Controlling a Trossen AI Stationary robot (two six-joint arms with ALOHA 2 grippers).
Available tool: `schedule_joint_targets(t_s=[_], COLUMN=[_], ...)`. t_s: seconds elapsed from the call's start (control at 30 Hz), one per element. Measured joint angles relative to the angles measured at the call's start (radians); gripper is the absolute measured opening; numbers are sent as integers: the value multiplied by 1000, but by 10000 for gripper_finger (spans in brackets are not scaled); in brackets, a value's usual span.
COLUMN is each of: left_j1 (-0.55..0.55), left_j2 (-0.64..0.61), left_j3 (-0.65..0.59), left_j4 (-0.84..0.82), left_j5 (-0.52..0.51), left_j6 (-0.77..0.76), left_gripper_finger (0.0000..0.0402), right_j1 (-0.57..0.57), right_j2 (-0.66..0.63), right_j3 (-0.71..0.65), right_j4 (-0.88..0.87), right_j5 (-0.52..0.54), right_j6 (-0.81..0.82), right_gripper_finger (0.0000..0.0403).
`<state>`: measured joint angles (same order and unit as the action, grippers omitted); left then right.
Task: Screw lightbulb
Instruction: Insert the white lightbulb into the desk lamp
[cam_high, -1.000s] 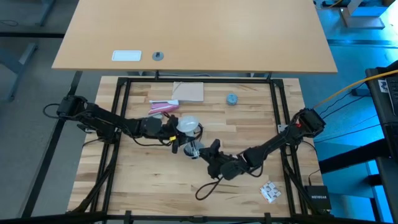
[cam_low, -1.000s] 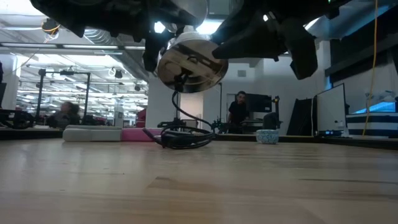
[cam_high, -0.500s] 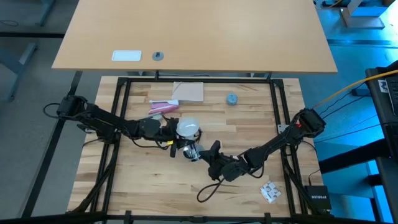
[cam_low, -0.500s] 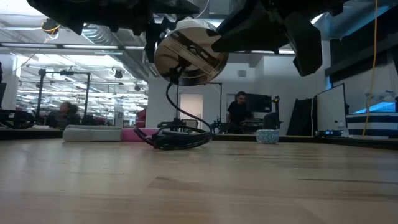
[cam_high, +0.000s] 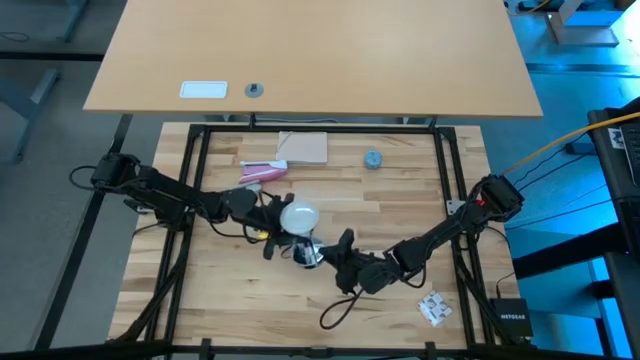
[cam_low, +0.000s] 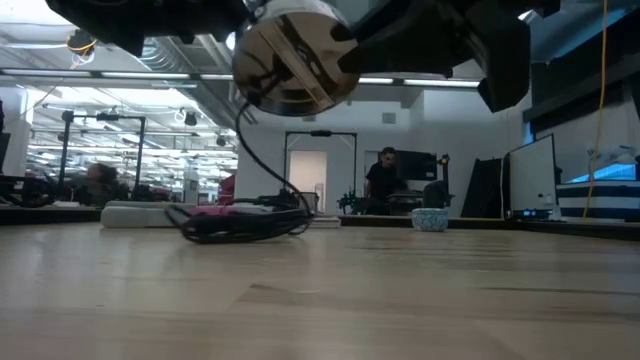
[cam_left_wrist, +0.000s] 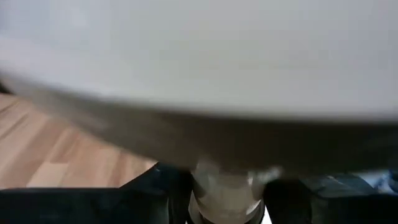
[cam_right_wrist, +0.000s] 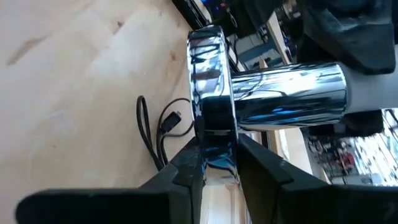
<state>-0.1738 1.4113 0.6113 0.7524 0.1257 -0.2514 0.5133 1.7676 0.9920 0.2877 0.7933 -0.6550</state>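
The white lightbulb (cam_high: 298, 214) hangs above the table's middle, its globe filling the left wrist view (cam_left_wrist: 199, 56). My left gripper (cam_high: 278, 228) reaches in level from the left and is shut on it. Just nearer the front edge is the silvery socket (cam_high: 306, 255), with my right gripper (cam_high: 326, 256) shut on it from the right. In the right wrist view the socket's cylinder (cam_right_wrist: 286, 93) points at the bulb. The black cord (cam_low: 262, 150) hangs from the socket (cam_low: 295, 60), and its coil (cam_low: 240, 225) lies on the table. My left gripper pinches the bulb's narrow neck (cam_left_wrist: 227, 190) below the globe between its two fingers (cam_left_wrist: 155, 196). The fingers come level from the table's left and lie across the bulb. The bulb is lifted clear of the table. My right gripper pinches the rim of the socket's round base disc (cam_right_wrist: 214, 146) between its two fingers (cam_right_wrist: 186, 171). It comes slanting slightly down from the table's right. The socket lies on its side, clear of the table, with the cord hanging slack below.
A pink thing (cam_high: 263, 170) and a tan card (cam_high: 305, 148) lie at the far middle, a small blue-grey cap (cam_high: 373, 159) at the far right, a white packet (cam_high: 433, 308) near the right front. A person (cam_low: 385, 180) stands in the room behind.
Both grippers, with bulb and socket, have shifted a little toward the table's near edge. My left gripper has rolled about its own line with the bulb. The socket has risen slightly, and the cord's coil has been dragged along the table.
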Motion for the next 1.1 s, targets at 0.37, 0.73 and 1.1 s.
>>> schedule_joint_targets(t_s=[0.37, 0.73, 1.1], left_j1=[0, -4, -4], left_j2=[0, 1, 2], left_j3=[0, 1, 0], left_j4=[2, 129, 154], left_j5=[225, 460, 477], left_j6=[131, 313, 329], left_gripper_finger=[153, 153, 153], right_j1=[0, -6, -8], right_j2=[0, 2, 2], right_j3=[0, -1, -1], right_j4=[66, 216, 236], right_j5=[-98, -145, -151], right_j6=[-85, -219, -266], right_gripper_finger=[94, 92, 92])
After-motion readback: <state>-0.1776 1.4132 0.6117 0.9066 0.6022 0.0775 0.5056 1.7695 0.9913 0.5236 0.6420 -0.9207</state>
